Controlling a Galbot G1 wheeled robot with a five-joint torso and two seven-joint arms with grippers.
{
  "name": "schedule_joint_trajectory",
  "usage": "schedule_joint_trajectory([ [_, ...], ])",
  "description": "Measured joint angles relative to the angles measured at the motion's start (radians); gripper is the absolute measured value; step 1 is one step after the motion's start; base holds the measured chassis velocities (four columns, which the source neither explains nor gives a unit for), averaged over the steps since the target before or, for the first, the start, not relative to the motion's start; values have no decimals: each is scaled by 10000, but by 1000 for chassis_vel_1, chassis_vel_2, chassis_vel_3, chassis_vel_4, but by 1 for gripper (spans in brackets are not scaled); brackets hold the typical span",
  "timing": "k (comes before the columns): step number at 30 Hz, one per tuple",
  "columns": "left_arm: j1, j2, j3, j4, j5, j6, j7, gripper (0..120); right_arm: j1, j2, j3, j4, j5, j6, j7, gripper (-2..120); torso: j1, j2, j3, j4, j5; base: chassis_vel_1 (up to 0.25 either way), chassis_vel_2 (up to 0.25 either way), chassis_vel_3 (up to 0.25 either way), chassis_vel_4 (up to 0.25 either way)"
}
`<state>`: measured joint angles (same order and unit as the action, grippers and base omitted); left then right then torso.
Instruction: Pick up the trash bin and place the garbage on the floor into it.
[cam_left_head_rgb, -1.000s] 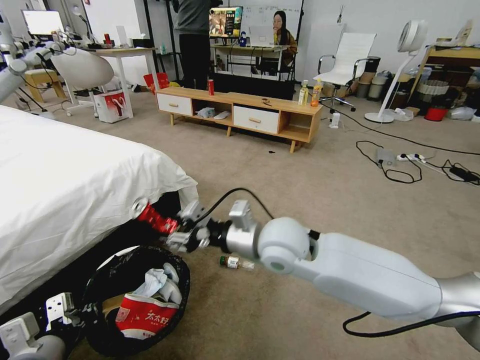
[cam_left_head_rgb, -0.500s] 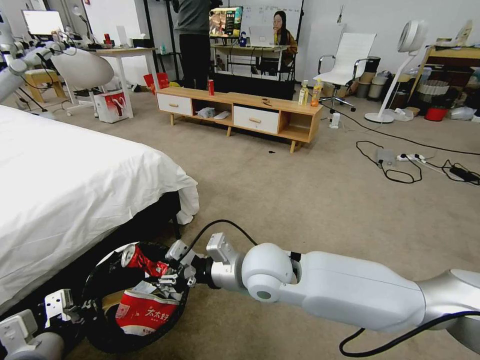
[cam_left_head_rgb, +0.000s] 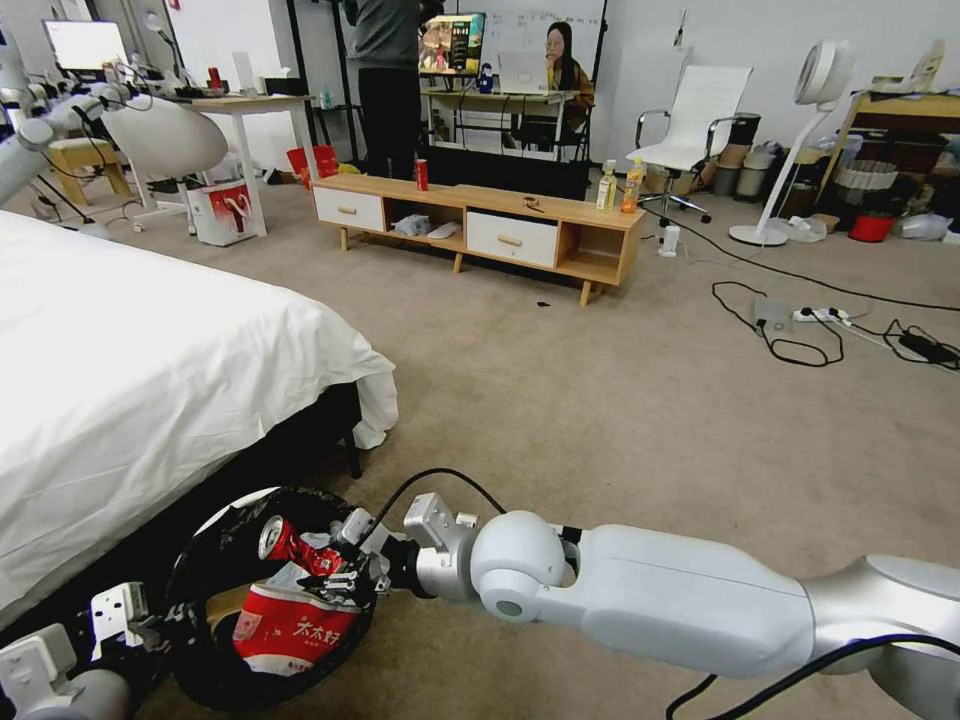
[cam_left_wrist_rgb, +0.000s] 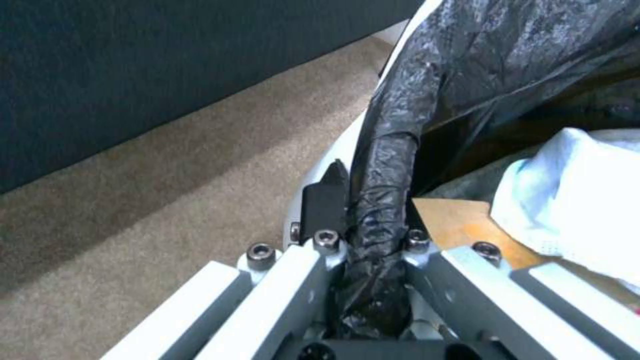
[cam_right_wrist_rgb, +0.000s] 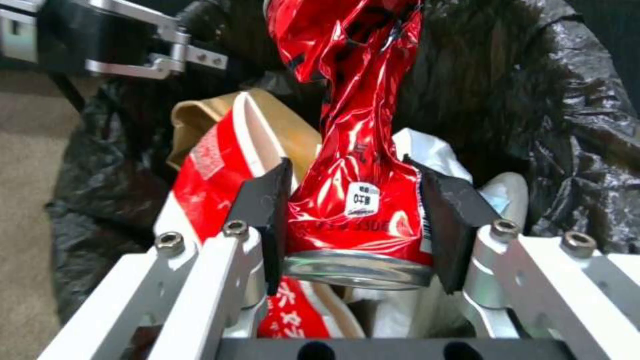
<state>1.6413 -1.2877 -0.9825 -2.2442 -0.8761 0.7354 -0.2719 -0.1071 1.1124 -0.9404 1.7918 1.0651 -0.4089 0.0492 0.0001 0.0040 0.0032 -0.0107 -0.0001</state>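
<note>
Two black pads (cam_right_wrist_rgb: 267, 210) of the right gripper (cam_right_wrist_rgb: 357, 227) squeeze a crushed red can (cam_right_wrist_rgb: 350, 150), shiny and twisted, with a small white sticker. It hangs over the trash bin (cam_left_head_rgb: 215, 520) by the bed (cam_left_head_rgb: 120, 350). Inside lies a red-and-white snack packet (cam_left_head_rgb: 290, 625) with white writing. The left gripper (cam_left_wrist_rgb: 373, 235) pinches the bin's black bag (cam_left_wrist_rgb: 467, 55) at the rim.
</note>
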Motion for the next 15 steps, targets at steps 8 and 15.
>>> schedule_joint_trajectory([
  [8, 23, -55, 23, -4, 18, 0, 15, 1, -84, 259, -23, -399, -130, 69, -44, 40, 0, 1, 0, 0, 0, 0, 0, 0, 0],
  [15, 42, -72, 24, 29, 56, 0, 49, 1, -160, 162, -15, -354, -192, 68, 20, 42, 0, 0, 0, -2, 0, 0, 0, 0, 0],
])
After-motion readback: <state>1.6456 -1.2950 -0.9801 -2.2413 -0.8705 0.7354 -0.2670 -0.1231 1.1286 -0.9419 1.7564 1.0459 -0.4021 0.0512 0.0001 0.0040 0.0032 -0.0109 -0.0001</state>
